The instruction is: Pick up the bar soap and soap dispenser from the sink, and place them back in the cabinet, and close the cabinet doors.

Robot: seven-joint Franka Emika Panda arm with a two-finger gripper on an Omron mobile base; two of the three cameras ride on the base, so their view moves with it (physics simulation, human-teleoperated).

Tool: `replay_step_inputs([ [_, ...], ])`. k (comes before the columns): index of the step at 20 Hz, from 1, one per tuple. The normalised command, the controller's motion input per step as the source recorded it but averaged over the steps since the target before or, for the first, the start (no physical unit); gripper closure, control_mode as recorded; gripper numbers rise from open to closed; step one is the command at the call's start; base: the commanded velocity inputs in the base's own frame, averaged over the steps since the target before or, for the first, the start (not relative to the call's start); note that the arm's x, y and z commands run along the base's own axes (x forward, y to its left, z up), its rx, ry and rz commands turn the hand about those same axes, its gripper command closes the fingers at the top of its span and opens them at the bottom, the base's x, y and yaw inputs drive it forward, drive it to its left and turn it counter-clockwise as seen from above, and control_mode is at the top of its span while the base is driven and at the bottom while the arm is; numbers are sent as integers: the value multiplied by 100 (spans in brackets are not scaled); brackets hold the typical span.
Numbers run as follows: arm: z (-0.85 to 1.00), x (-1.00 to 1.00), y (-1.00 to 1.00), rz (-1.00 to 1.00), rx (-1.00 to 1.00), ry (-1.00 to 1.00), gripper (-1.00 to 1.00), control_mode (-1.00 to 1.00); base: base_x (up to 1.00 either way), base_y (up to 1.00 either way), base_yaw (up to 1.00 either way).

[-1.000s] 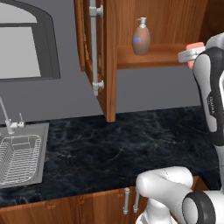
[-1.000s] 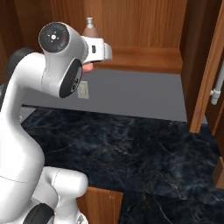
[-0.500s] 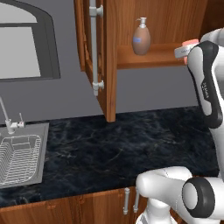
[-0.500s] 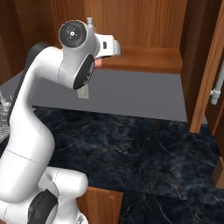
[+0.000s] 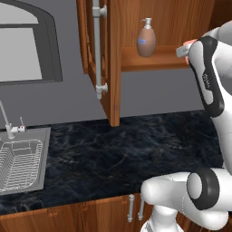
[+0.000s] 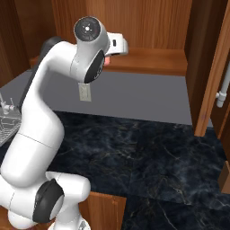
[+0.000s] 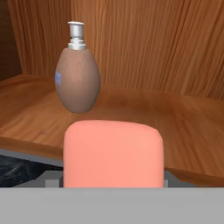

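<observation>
Soap at the open cabinet shelf

Gripper (image 5: 185, 48) is clenched on the salmon bar soap (image 7: 113, 153), held at the front edge of the cabinet (image 5: 149, 61) shelf; its fingers are hidden. The brown soap dispenser (image 7: 77, 74) stands upright on the shelf beyond, its small blue label unreadable.

Black marble counter (image 5: 136, 145), grey arched window (image 5: 25, 45), wall outlet (image 6: 85, 92)

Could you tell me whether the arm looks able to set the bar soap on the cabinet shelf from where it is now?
Probably yes: the bar soap, held in the jaws, sits at the shelf's front edge, bare wood lies ahead, and the soap dispenser stands off to one side.
</observation>
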Motion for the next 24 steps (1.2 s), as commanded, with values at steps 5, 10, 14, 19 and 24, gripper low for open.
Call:
replay_step_inputs([
  [5, -4, 42, -3, 4, 1, 0, 100, -100, 0, 0, 0],
  [10, -12, 43, -7, 7, 1, 6, 100, -100, 0, 0, 0],
  [14, -14, 42, -10, 5, 0, 4, 100, -100, 0, 0, 0],
  [19, -6, 46, -12, 6, 0, 2, 100, -100, 0, 0, 0],
  [24, -8, 43, -10, 5, 0, 0, 100, -100, 0, 0, 0],
])
